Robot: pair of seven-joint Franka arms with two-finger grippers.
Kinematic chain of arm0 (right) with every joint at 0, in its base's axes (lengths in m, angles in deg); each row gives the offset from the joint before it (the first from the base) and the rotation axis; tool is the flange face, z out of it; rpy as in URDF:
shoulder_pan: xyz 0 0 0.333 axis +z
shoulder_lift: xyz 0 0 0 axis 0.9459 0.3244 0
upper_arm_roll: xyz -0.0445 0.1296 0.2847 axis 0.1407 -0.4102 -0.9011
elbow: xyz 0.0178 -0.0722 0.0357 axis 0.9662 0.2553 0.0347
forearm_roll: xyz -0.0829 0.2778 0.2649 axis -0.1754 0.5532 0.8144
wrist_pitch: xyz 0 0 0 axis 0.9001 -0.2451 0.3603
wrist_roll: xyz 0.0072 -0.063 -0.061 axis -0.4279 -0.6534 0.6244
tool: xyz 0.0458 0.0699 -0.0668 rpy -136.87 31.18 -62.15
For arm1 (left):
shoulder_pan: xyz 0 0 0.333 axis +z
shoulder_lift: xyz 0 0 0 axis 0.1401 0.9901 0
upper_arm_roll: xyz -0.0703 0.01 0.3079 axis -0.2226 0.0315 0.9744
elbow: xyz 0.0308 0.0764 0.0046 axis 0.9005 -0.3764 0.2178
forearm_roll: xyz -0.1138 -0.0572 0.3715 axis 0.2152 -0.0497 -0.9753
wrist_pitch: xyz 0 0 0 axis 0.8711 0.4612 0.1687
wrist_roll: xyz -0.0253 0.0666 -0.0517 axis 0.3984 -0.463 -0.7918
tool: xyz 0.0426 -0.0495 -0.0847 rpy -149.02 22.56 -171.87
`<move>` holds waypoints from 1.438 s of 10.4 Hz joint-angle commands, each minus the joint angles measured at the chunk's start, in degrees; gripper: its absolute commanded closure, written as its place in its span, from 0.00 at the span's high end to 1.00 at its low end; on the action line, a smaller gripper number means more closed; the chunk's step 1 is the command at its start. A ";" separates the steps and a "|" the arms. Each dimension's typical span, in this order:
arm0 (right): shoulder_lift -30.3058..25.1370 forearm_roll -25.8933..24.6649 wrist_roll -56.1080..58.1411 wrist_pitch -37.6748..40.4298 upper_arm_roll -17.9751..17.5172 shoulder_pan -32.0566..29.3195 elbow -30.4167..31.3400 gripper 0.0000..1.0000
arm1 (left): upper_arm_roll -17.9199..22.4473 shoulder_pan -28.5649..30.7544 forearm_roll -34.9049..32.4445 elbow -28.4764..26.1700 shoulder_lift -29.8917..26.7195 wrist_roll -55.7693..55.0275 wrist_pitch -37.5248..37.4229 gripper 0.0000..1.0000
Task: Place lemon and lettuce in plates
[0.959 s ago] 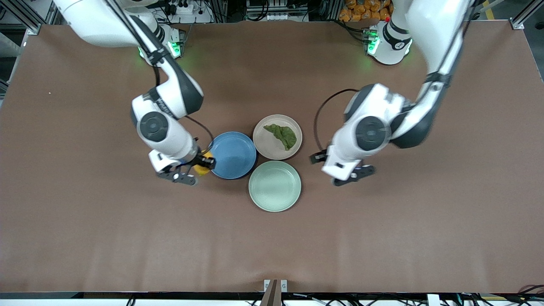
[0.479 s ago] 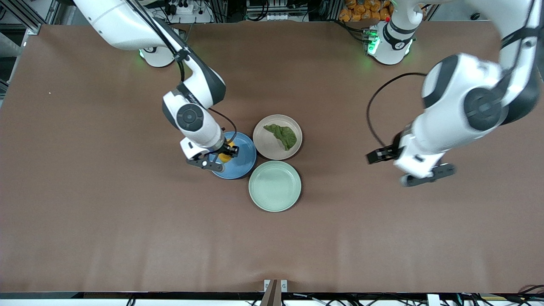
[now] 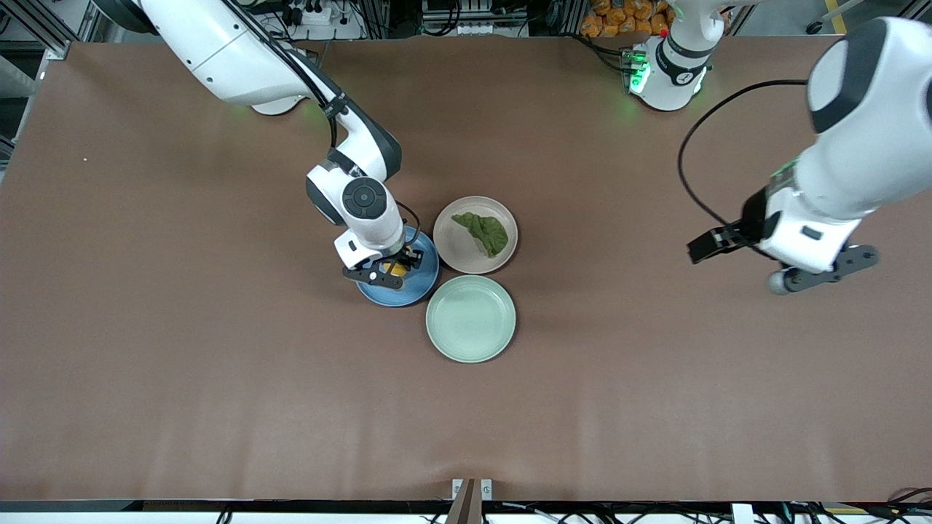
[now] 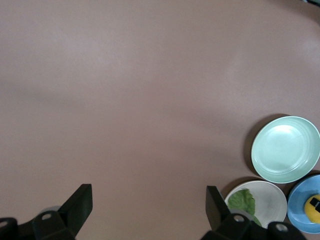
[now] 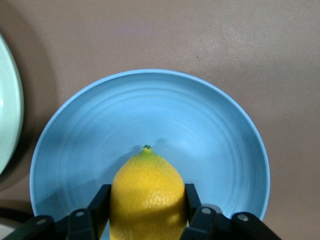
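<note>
We look down on a brown table (image 3: 182,378) with three plates clustered near its middle. Our right gripper (image 3: 390,268) hangs over the blue plate (image 3: 419,287), its two fingers closed on the sides of the lemon (image 5: 148,197). In the right wrist view the lemon's long axis runs straight out from between the fingers, its pointed tip aimed toward the centre of the blue plate (image 5: 210,130). The fruit sits directly above the plate's floor, well inside the rim, so we judge that the coming move is simply a short lowering and a release, with no sideways travel needed. We cannot tell whether the lemon already touches the plate.

The lettuce (image 3: 482,231) already lies flat in the beige-pink plate (image 3: 455,251), which touches the blue plate on the side toward the left arm's end of the table. A pale mint-green plate (image 3: 470,319) sits nearer the camera than both and holds nothing.

Our left gripper (image 3: 823,271) is over bare table toward the left arm's end, well apart from the plates; this arm is moving away from them. In the left wrist view its fingers (image 4: 80,202) stand wide apart with nothing between them. The right arm is plainly the nearer one to the lemon's target.
</note>
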 commanded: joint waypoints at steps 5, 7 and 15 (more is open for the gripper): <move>-10.66 2.47 -0.80 6.80 -2.58 -6.56 -1.48 1.00 | 1.85 6.79 1.53 3.50 -2.06 12.45 -4.13 1.00; -16.28 7.38 8.29 14.16 -2.58 -8.93 -3.05 1.00 | 2.39 6.44 -2.06 5.44 -1.88 12.54 -5.29 1.00; -32.29 12.23 38.71 37.83 6.80 -14.03 -12.99 1.00 | 2.56 6.26 -2.25 9.67 -1.71 12.46 -13.03 1.00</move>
